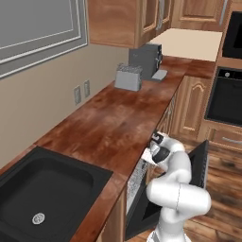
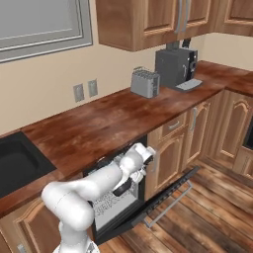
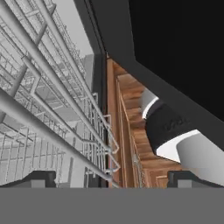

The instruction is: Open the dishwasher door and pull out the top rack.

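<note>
We see the door (image 2: 168, 190) swung partway down below the counter (image 2: 113, 123), its inner face up and its silver handle (image 2: 168, 205) at the outer edge, over the wooden floor (image 2: 212, 212). In the left base view the door (image 1: 201, 165) shows as a dark slab tilted out to the right of the arm. The top rack (image 2: 111, 197) sits in the open cavity just under the counter edge, a pale grey wire grid; in the left base view a strip of it (image 1: 137, 175) peeks out beside the counter front. We cannot tell how far it stands out from the cavity.

The gripper (image 2: 143, 170) is at the front of that cavity, just below the counter lip, with the wrist bent down toward the rack. In the hand view the rack (image 3: 48, 100) runs close along the left, its wires passing right by the left fingertip (image 3: 37, 178); the right fingertip (image 3: 188, 177) is well over to the other side, so the fingers stand apart. We cannot tell whether either pad touches a wire.

Farther along the counter stand a toaster (image 2: 145, 82) and a coffee machine (image 2: 176, 66), near each other. The black sink (image 1: 40, 189) lies at the counter's other end. Wooden cabinets (image 2: 148, 20) hang above, and a black oven (image 1: 227, 94) stands across the corner.
</note>
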Robot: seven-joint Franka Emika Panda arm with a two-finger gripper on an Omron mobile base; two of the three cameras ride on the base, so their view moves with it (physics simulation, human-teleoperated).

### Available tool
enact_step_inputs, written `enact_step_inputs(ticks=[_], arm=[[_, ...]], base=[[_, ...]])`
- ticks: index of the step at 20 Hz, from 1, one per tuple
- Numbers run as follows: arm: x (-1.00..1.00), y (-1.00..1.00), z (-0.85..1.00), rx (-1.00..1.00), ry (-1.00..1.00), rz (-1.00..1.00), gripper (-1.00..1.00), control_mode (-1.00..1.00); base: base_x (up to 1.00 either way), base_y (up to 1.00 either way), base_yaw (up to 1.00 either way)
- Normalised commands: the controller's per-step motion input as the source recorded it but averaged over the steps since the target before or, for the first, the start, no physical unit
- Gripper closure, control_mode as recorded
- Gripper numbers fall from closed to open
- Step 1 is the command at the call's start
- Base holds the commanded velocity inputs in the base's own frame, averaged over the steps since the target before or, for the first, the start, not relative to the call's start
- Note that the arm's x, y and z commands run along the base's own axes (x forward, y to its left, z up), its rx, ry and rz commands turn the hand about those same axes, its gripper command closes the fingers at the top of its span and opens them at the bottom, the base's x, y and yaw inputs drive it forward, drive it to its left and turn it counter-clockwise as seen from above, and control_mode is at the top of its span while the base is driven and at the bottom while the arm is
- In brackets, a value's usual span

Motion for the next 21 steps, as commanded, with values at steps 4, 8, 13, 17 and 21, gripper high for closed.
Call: enact_step_inputs(ticks=[4, 8, 13, 17, 21], arm=[[-0.91, -0.61, -1.0, -0.55, -0.05, -0.07, -1.0, -1.0], [-0.79, -0.5, -0.9, -0.53, -0.09, -0.06, -1.0, -1.0], [-0.67, -0.49, -0.58, -0.44, -0.11, -0.03, -1.0, -1.0], [-0.46, -0.43, -0.1, -0.26, -0.09, -0.03, -1.0, -1.0], [-0.51, -0.51, 0.0, -0.13, -0.06, -0.02, -1.0, -1.0]], base=[[0.0, 0.0, 0.0], [0.0, 0.0, 0.0], [0.0, 0.0, 0.0], [0.0, 0.0, 0.0], [0.0, 0.0, 0.0]])
